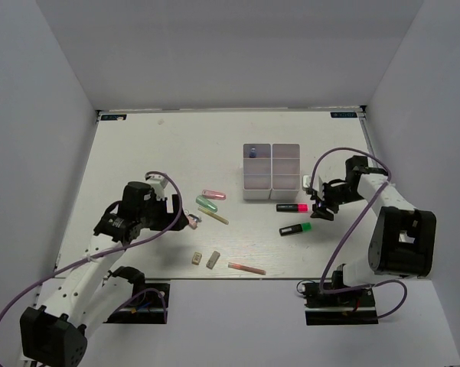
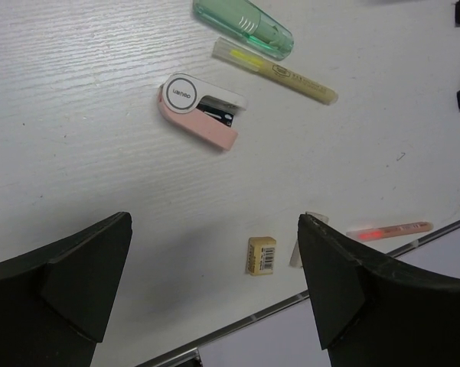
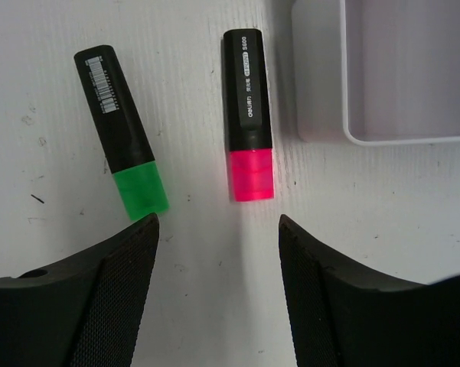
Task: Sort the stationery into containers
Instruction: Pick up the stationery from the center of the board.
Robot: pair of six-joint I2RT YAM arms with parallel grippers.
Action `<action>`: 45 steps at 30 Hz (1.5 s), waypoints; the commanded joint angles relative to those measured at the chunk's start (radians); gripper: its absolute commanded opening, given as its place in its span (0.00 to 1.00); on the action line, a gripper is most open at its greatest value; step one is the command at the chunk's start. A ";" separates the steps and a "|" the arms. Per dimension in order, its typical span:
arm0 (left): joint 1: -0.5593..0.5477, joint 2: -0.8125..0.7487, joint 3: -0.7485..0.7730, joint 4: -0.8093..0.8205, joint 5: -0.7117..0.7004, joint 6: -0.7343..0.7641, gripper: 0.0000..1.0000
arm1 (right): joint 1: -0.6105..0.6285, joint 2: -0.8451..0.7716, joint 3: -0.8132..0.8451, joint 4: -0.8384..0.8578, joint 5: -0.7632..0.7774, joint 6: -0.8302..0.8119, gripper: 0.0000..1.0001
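Grey walls close a white table [image 1: 138,153] on three sides, and its near edge runs by the arm bases. From above, we see a white plastic box of six square compartments [image 1: 272,173] right of centre, with bare tabletop wide open to its left. Just below it lie a black highlighter with a pink cap [image 1: 291,207] and a black highlighter with a green cap [image 1: 296,229], beside the right gripper [image 1: 320,208]. The left gripper [image 1: 185,222] hangs left of centre, near a pastel pink marker [image 1: 213,194], a translucent green marker [image 1: 207,203] and a thin yellow pen [image 1: 214,216]. Two beige erasers [image 1: 197,259] and a thin pink pen [image 1: 246,268] lie close to the near edge.

Through the left wrist camera, our black fingers [image 2: 76,283] stand wide apart, holding nothing. A pink-and-white stapler [image 2: 203,115] sits in the upper middle, its round label too small to read. One eraser bears a barcode.

Through the right wrist camera, the fingers [image 3: 99,298] are likewise spread and empty. We read "S600" on the pink-capped highlighter, and the green-capped one carries a barcode. The box's corner fills the upper right.
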 commanded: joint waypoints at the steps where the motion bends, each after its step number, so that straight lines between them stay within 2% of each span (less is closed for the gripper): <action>1: 0.003 -0.035 0.018 0.017 0.029 0.002 1.00 | -0.001 0.027 -0.010 0.027 -0.019 -0.051 0.67; 5: 0.005 -0.030 0.018 0.014 0.032 0.006 1.00 | 0.007 0.032 -0.099 0.197 0.007 0.029 0.67; 15: 0.003 -0.009 0.016 0.011 0.026 0.013 1.00 | 0.010 0.140 -0.056 0.291 0.005 0.106 0.67; 25: 0.003 0.010 0.018 0.008 0.029 0.015 1.00 | 0.014 0.217 0.011 0.303 -0.001 0.112 0.68; 34: 0.005 0.010 0.016 0.005 0.027 0.019 1.00 | 0.053 0.269 0.039 0.216 0.002 0.018 0.68; 37: 0.005 0.010 0.019 0.002 0.024 0.019 1.00 | 0.066 0.291 0.051 0.182 0.021 -0.003 0.65; 45: 0.003 0.005 0.019 0.003 0.026 0.019 1.00 | 0.076 0.319 0.028 0.127 0.111 -0.069 0.50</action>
